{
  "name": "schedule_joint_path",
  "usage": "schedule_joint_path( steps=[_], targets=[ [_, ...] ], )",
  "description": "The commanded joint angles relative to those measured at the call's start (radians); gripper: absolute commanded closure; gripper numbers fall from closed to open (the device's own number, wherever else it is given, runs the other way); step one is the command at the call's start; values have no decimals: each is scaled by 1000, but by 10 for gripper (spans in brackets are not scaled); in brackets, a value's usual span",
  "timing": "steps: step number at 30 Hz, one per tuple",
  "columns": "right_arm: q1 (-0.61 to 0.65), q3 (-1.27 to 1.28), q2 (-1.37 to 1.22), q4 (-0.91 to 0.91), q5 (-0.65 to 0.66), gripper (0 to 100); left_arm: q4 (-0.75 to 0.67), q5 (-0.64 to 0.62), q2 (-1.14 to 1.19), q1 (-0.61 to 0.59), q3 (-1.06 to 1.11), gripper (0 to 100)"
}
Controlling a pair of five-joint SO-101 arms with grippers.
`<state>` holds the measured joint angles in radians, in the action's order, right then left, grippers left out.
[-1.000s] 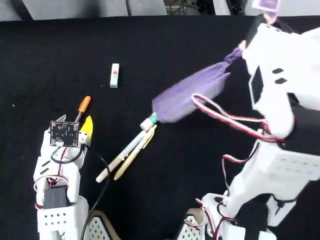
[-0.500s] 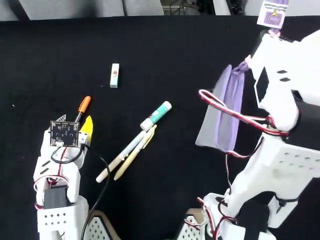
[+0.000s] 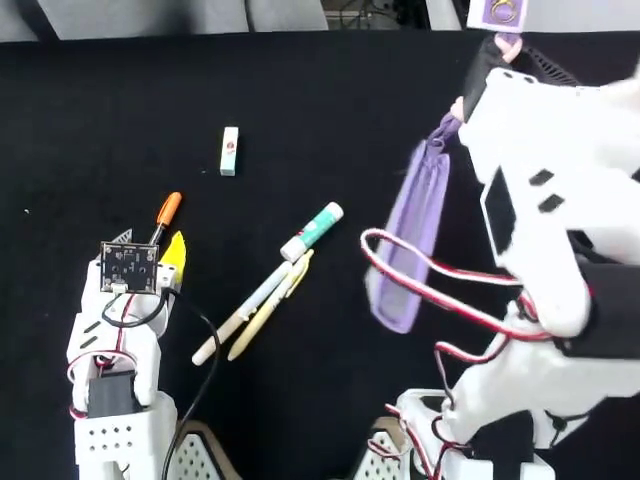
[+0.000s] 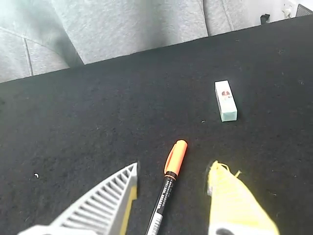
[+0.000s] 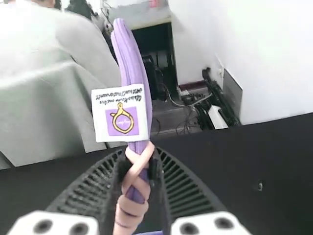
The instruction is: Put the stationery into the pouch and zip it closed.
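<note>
At the right side of the table (image 3: pixel 330 110), the purple pouch (image 3: pixel 410 235) hangs from the right gripper (image 5: pixel 137 171), clamped by 1 end. The fingers are closed tight on this end, which passes up between them. The rest of the body trails down and toward the arm bases in the high view. Whether the free end touches the table cannot be told.

The right wrist view shows the clamped detail. The narrow pouch end stands above the fingers, a white-and-purple tag (image 5: pixel 120 113) sits against it, and a pink loop (image 5: pixel 129 196) winds around the pouch between the fingers. The high view instead shows the hanging length of the pouch and, at the upper edge, the tag.

The stationery lies left of the pouch and apart from it:
- A white-and-green tube (image 3: pixel 312 231) lies nearest, on a diagonal.
- 2 pens (image 3: pixel 255 308) lie side by side just below the tube, their tips close to its white end.
- An eraser (image 3: pixel 229 151) lies farther out, well apart from the rest.
- An orange marker (image 3: pixel 166 213) lies at the left gripper (image 4: pixel 173 171).

The left gripper's fingers are spread wide. The left wrist view shows the marker lying between them, touching neither, cap pointing away from the arm toward the eraser beyond it.
</note>
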<state>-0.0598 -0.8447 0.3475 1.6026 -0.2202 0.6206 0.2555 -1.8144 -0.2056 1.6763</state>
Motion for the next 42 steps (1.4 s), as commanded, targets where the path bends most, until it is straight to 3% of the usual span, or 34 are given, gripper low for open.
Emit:
schedule_joint_path(
  steps=[1,8,20,27,31,39,42],
  targets=[
    [18,-30,18,6,-15,988,3,-11,-6,-12,22,766],
    [11,277,18,-107,-48,988,3,-11,-6,-12,22,766],
    [-141,837,27,-454,3,988,3,-9,-6,-12,22,766],
    [-137,866,59,-462,9,988,-8,-3,-6,-74,15,766],
    [-69,858,96,-471,5,988,5,-8,-6,-124,-7,766],
    [31,863,111,-485,5,988,138,3,-6,-177,-25,762],
    [31,860,107,-500,5,988,175,78,-6,-163,-19,762]
  ],
)
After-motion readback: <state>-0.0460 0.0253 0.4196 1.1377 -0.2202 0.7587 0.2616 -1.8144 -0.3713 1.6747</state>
